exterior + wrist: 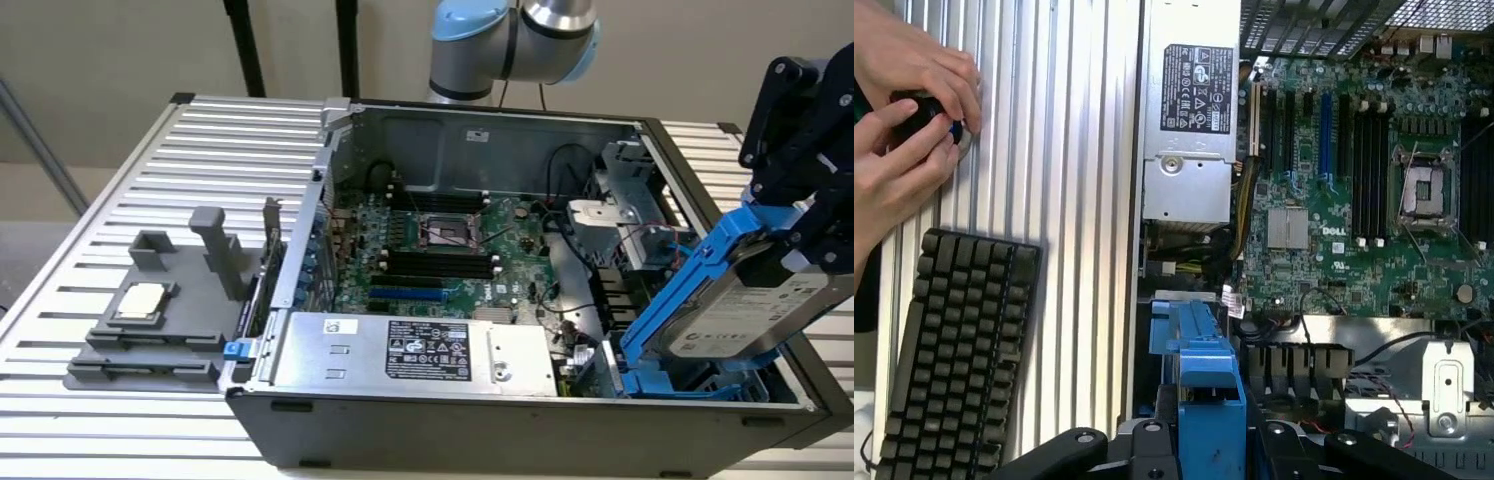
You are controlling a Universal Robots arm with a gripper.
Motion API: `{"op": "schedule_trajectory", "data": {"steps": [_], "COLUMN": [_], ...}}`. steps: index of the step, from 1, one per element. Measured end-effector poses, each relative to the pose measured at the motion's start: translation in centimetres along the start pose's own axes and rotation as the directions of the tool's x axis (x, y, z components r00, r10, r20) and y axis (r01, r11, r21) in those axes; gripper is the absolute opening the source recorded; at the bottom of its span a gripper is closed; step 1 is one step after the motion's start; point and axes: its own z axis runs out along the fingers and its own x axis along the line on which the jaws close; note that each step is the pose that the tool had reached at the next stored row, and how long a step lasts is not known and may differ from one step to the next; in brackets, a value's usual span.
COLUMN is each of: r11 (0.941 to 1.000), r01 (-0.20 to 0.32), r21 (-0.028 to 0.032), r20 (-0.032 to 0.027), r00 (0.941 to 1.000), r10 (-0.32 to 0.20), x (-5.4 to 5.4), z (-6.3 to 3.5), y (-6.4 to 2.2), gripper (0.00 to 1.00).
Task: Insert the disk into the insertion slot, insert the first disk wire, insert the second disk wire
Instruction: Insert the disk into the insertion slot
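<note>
Your arm (pixel 514 40) shows rounded joints: one is capped in pale blue, its neighbour is brushed silver-grey metal, and a thin dark cable (pixel 541 95) hangs below them. Your gripper (pixel 805 225) is matt black and blocky. Round silvery screw heads (pixel 1086 437) sit in its black body near the jaws.

Carrying, directly on the slatted metal table (pixel 94 180), an open computer case (pixel 534 425), a grey fixture block (pixel 180 340) and a black keyboard (pixel 954 350).

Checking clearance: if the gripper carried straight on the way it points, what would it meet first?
Probably the insertion slot, since the lower end of the held disk sits close by it; depth is unclear.
</note>
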Motion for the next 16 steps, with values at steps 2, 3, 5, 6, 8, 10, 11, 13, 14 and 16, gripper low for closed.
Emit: {"op": "schedule_trajectory", "data": {"steps": [2, 3, 5, 6, 8, 10, 11, 13, 14, 16], "r11": [1.0000, 1.0000, 1.0000, 1.0000, 1.0000, 1.0000, 1.0000, 1.0000, 1.0000, 1.0000], "r01": [0.001, 0.001, 0.002, 0.002, 0.003, 0.003, 0.003, 0.003, 0.003, 0.003], "r21": [0.0001, 0.0001, 0.0001, 0.0001, 0.0001, 0.0001, 0.0001, 0.0001, 0.0000, 0.0001], "r20": [0.0013, 0.0022, 0.0042, 0.0052, 0.0068, 0.0075, 0.0074, 0.0072, 0.0073, 0.0073], "r00": [1.0000, 1.0000, 1.0000, 1.0000, 1.0000, 1.0000, 1.0000, 1.0000, 1.0000, 1.0000], "r10": [-0.001, -0.001, -0.002, -0.002, -0.003, -0.003, -0.003, -0.003, -0.003, -0.003], "x": [-0.05, -0.08, -0.16, -0.21, -0.29, -0.31, -0.31, -0.31, -0.30, -0.30], "z": [0.14, 0.18, 0.23, 0.25, 0.29, 0.40, 0.46, 0.60, 0.66, 0.74], "y": [-0.01, -0.01, -0.01, -0.01, -0.01, -0.02, -0.03, -0.09, -0.14, -0.27], "gripper": [0.32, 0.32, 0.32, 0.32, 0.32, 0.32, 0.32, 0.32, 0.32, 0.32]}}
